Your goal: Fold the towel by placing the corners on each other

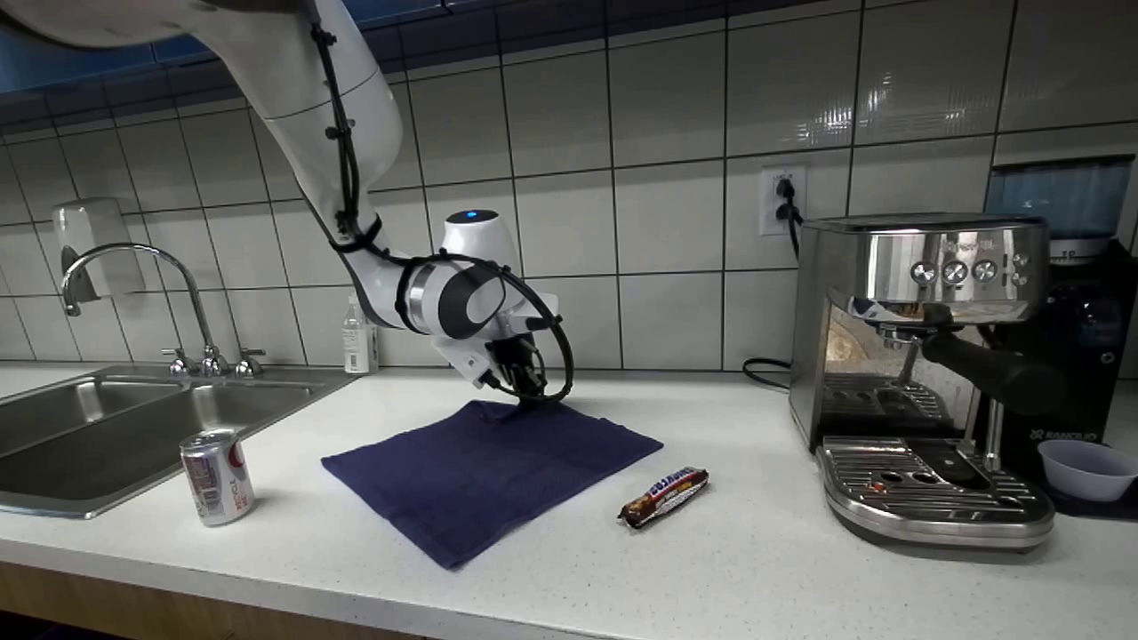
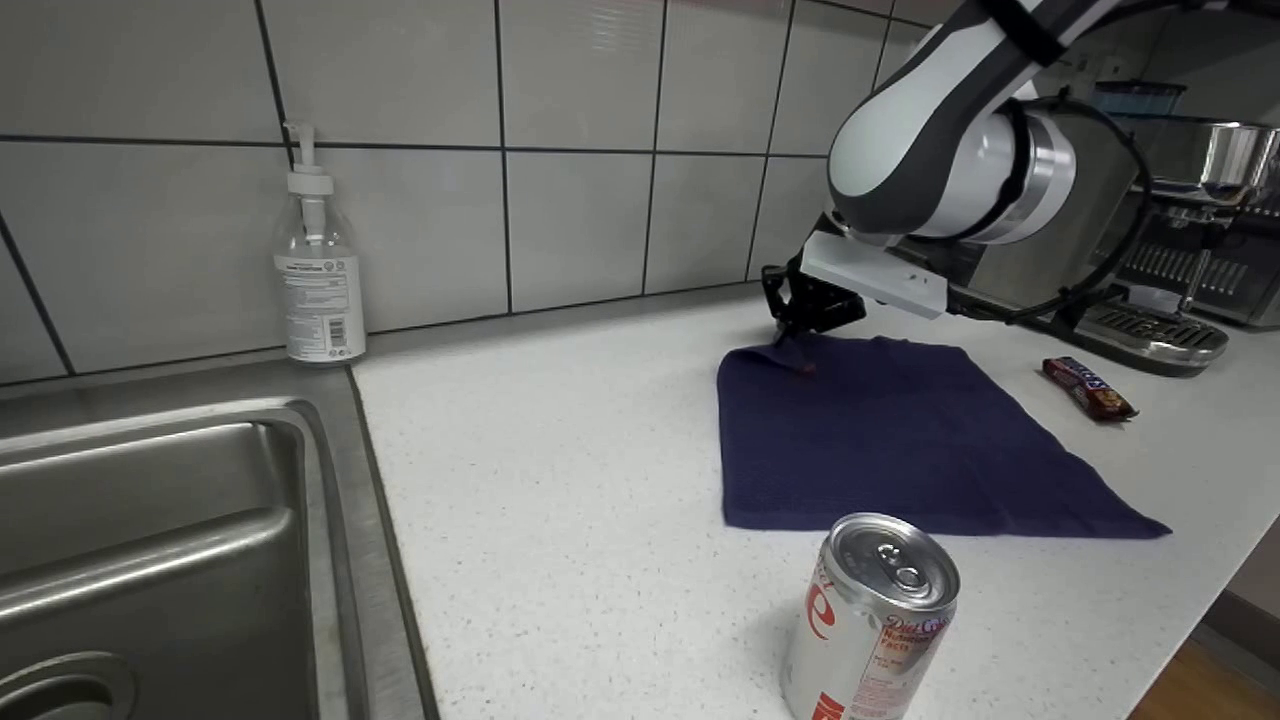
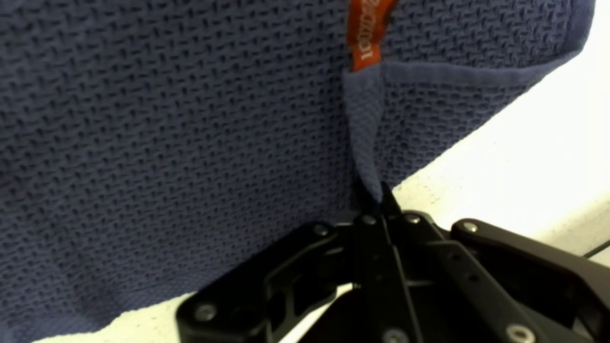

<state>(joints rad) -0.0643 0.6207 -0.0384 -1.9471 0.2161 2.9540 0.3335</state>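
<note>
Claw (image 3: 380, 196) clamped on towel (image 1: 498, 480) edge; can (image 2: 870, 625) upright nr towel, contents hidden; pump btl (image 2: 320, 290) by sink (image 2: 370, 600).

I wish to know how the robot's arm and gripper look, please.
The arm is white and rounded, with dark grey panels, a silver ring and a small blue light. Black cables are strapped along it. The gripper is black and angular, with silver screws.

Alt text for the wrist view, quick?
Black gripper shut on a turned-up bit of a navy blue, textured towel that fills much of the frame. An orange tag with pale lettering shows above the grip; white countertop shows at right and lower left.
</note>
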